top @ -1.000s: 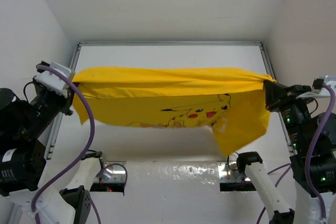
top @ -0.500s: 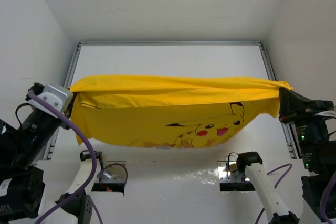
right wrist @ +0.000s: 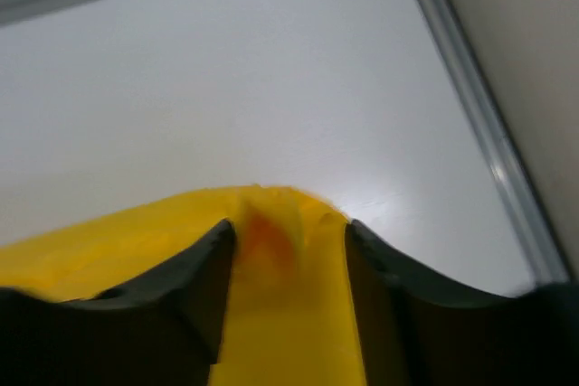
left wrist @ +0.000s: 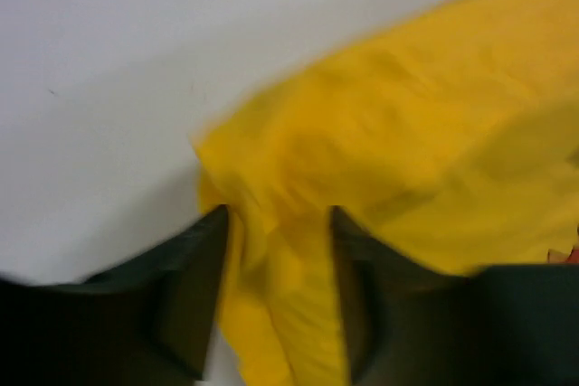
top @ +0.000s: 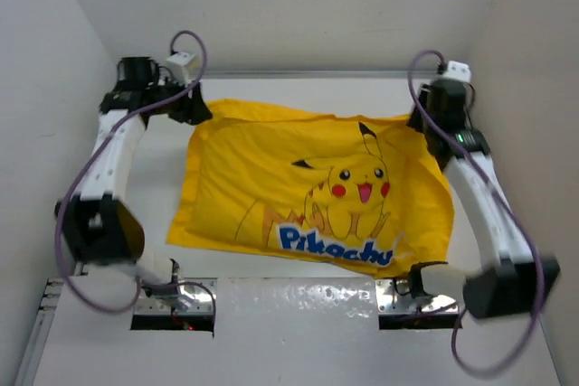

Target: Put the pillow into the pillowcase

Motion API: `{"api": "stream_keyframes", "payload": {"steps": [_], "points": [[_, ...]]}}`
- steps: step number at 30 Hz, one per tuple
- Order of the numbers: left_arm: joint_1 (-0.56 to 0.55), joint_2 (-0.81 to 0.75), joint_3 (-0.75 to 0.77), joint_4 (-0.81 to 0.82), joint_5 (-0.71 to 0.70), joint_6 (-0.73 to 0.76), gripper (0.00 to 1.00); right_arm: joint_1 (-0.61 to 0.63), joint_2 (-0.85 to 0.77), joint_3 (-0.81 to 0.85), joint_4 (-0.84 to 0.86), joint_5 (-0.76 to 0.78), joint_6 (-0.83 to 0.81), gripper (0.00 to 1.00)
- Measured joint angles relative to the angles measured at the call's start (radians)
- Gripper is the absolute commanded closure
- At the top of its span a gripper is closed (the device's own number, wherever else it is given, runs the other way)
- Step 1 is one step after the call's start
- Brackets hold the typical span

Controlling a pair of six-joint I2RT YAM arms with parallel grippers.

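Note:
The yellow pillowcase with its Pikachu print and blue lettering is spread out in the air above the white table. The pillow is hidden; no cream surface shows. My left gripper is at the case's far left corner and my right gripper at its far right corner. In the left wrist view the left gripper is open, with loose yellow pillowcase fabric lying between its fingers. In the right wrist view the right gripper is likewise open over the corner of the pillowcase.
A metal rail runs along the table's far edge, and a rail borders the right side. White walls close in on three sides. The arm mounts sit at the near edge.
The case hung stretched in the air between both shut grippers near the front. Now it is coming down toward the table, the arms reach to its far corners, and both grippers have opened.

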Motion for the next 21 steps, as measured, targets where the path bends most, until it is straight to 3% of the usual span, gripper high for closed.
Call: {"api": "stream_keyframes", "payload": {"steps": [1,3,4,6,8,10,14,16,21], "points": [[-0.031,0.091,0.012,0.037,-0.053,-0.016,0.31,-0.002,0.106,0.038,0.005,0.043,-0.006,0.26],[-0.072,0.289,0.139,0.056,-0.143,-0.064,0.25,-0.008,0.389,0.223,-0.014,0.130,-0.028,0.16],[-0.085,0.436,0.283,0.045,-0.180,-0.095,0.01,-0.008,0.538,0.357,-0.048,0.176,-0.035,0.14],[-0.085,0.684,0.602,0.003,-0.211,-0.146,0.00,-0.002,0.761,0.587,-0.074,0.271,-0.054,0.11],[-0.052,0.842,0.814,0.002,-0.234,-0.186,0.00,0.016,0.832,0.617,-0.057,0.338,-0.082,0.09],[-0.008,0.851,0.808,0.007,-0.260,-0.215,0.00,0.042,0.780,0.485,-0.030,0.369,-0.104,0.05],[0.069,0.661,0.537,0.067,-0.313,-0.237,0.00,0.080,0.581,0.263,-0.031,0.368,-0.123,0.02],[0.079,0.565,0.463,0.066,-0.335,-0.236,0.00,0.080,0.494,0.244,-0.026,0.360,-0.123,0.01],[0.043,0.402,0.449,0.100,-0.354,-0.214,0.00,0.068,0.319,0.234,-0.008,0.318,-0.114,0.01]]}}
